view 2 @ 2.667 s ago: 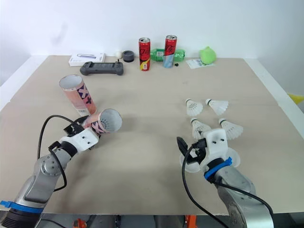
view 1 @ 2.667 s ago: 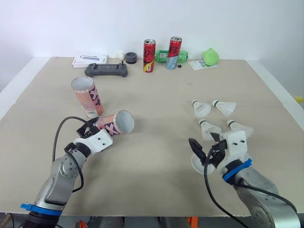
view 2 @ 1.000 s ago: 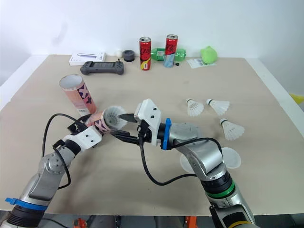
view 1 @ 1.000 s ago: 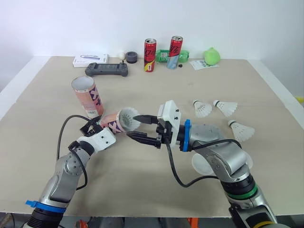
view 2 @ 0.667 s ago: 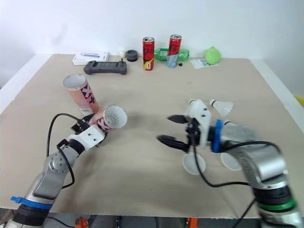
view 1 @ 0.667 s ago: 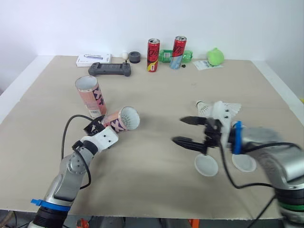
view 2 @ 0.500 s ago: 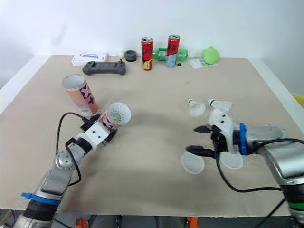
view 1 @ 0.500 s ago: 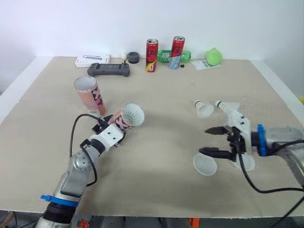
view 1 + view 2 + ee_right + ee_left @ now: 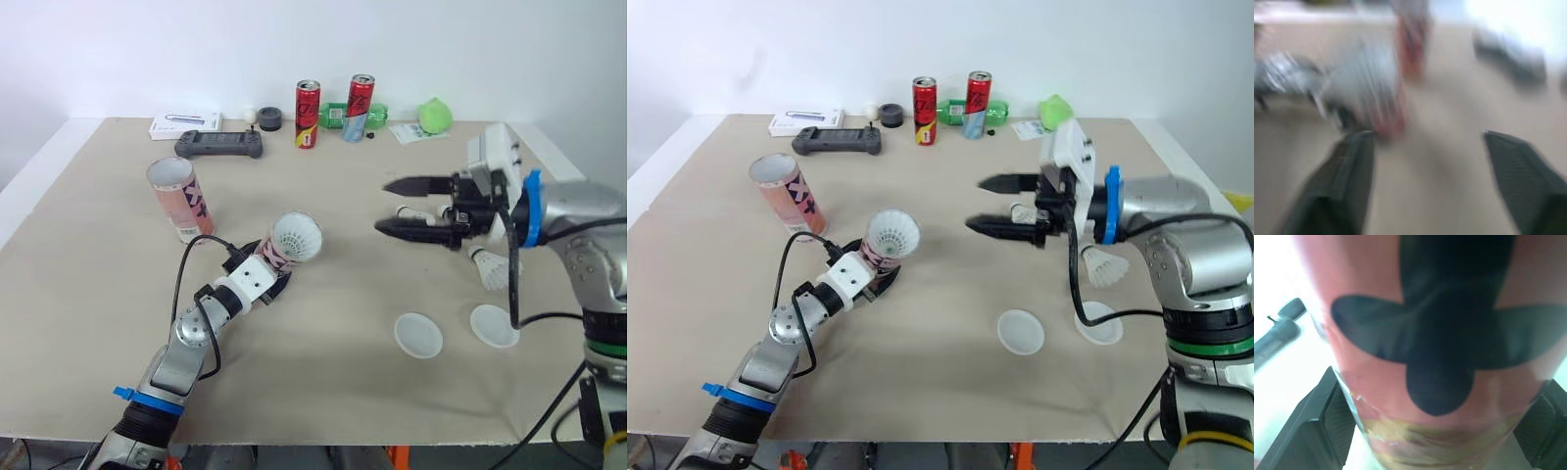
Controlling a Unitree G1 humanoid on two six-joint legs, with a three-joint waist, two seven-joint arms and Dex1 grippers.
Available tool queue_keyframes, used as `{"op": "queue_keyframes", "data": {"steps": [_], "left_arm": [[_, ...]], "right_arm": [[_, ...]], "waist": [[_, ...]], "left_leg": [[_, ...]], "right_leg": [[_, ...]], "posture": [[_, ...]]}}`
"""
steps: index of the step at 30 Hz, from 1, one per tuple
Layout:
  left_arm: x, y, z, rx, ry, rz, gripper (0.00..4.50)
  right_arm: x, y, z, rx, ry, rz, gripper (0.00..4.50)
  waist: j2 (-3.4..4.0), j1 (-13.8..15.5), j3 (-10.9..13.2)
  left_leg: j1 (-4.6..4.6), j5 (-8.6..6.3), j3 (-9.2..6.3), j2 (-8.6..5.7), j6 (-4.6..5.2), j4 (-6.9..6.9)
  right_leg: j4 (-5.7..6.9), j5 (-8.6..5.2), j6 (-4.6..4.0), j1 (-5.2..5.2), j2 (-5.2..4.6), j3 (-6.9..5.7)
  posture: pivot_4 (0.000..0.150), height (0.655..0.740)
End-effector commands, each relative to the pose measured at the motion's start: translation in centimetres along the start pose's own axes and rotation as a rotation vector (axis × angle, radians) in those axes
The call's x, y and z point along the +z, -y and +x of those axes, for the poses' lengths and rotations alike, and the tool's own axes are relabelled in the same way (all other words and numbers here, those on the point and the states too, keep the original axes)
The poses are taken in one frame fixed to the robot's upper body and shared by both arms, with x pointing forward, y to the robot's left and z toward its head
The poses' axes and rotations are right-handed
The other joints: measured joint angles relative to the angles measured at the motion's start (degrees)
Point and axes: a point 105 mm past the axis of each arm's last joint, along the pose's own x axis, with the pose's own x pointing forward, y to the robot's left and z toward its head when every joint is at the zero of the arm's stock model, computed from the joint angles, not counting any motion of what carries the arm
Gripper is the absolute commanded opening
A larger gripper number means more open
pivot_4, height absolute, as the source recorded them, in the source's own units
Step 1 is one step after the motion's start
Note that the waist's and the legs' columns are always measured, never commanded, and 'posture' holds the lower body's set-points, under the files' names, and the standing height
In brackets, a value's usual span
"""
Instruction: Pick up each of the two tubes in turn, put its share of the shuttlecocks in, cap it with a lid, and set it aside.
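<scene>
My left gripper [image 9: 257, 280] is shut on a pink patterned tube [image 9: 278, 256], held tilted just above the table; in the left wrist view that tube [image 9: 1435, 333] sits tight between the black fingers [image 9: 1317, 426]. White shuttlecock feathers [image 9: 296, 236] show in its mouth. A second pink tube [image 9: 178, 199] stands upright at the left. My right gripper [image 9: 390, 207] hangs open and empty in mid-air, pointing left toward the held tube. One loose shuttlecock [image 9: 1102, 264] lies below the right arm. Two white lids [image 9: 418, 335] [image 9: 493, 325] lie on the table near the front right.
Along the table's far edge stand two red cans [image 9: 308, 115] [image 9: 361, 108], a grey game controller [image 9: 219, 145], a white box [image 9: 184, 125] and a green object [image 9: 434, 116]. The table's right edge [image 9: 563, 166] runs close behind the right arm.
The right gripper has risen from beside the lids to mid-air, still open. The left arm has carried the tilted tube to the right, toward the table's middle.
</scene>
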Motion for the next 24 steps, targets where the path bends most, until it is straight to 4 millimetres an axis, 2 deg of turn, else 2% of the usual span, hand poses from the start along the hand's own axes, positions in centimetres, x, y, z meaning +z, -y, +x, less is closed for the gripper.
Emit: {"op": "queue_keyframes", "data": {"steps": [1, 4, 11, 15, 19, 24], "left_arm": [[-1.0, -1.5, -0.1, 0.042, -0.078, 0.102, 3.98], [-0.6, -2.2, 0.1, 0.059, -0.086, 0.120, 3.98], [0.0, -1.8, 0.3, 0.037, -0.098, 0.184, 3.98], [0.2, -1.3, 0.5, 0.011, -0.100, 0.237, 3.98], [0.3, -1.2, 0.5, 0.010, -0.098, 0.250, 3.98], [0.1, -1.3, 0.2, 0.017, -0.110, 0.241, 3.98]], "right_arm": [[-0.5, -1.4, 2.5, 0.054, -0.045, -0.026, 1.54], [-2.0, -2.3, 4.7, 0.093, -0.097, -0.044, 0.08], [-4.5, -1.1, 9.2, 0.039, -0.226, -0.186, 0.08], [-4.3, -0.8, 11.4, 0.036, -0.231, -0.235, 0.08], [-4.0, -1.5, 12.1, 0.078, -0.226, -0.259, 0.08], [-2.9, -3.2, 11.3, 0.162, -0.171, -0.221, 0.08]], "waist": [[-0.07, 0.05, -0.04], [-0.01, 0.12, -0.01], [0.08, -0.60, 0.03], [0.09, -1.41, 0.02], [0.14, -1.39, 0.04], [0.14, -0.56, 0.04]], "left_leg": [[0.00, -0.01, 0.02, 0.01, -0.02, 0.00], [-0.03, -0.01, 0.14, -0.01, -0.02, 0.00], [0.02, -0.01, 0.18, 0.07, -0.01, -0.03], [0.17, 0.02, 0.18, 0.13, 0.04, -0.04], [0.18, 0.08, 0.11, 0.15, 0.12, -0.11], [-0.13, 0.08, 0.01, 0.04, 0.07, -0.09]], "right_leg": [[-0.02, -0.08, -0.14, 0.00, -0.01, 0.00], [-0.02, -0.04, -0.10, -0.05, -0.09, 0.02], [0.07, 0.11, -0.05, -0.17, -0.01, 0.01], [0.10, 0.22, -0.16, -0.13, 0.05, -0.01], [0.13, 0.28, -0.23, -0.18, 0.14, 0.00], [0.08, 0.18, -0.20, -0.22, 0.04, 0.01]], "posture": [[0.150, 0.7400], [0.150, 0.7400], [0.150, 0.7400], [0.150, 0.7400], [0.150, 0.7400], [0.150, 0.7400]]}}
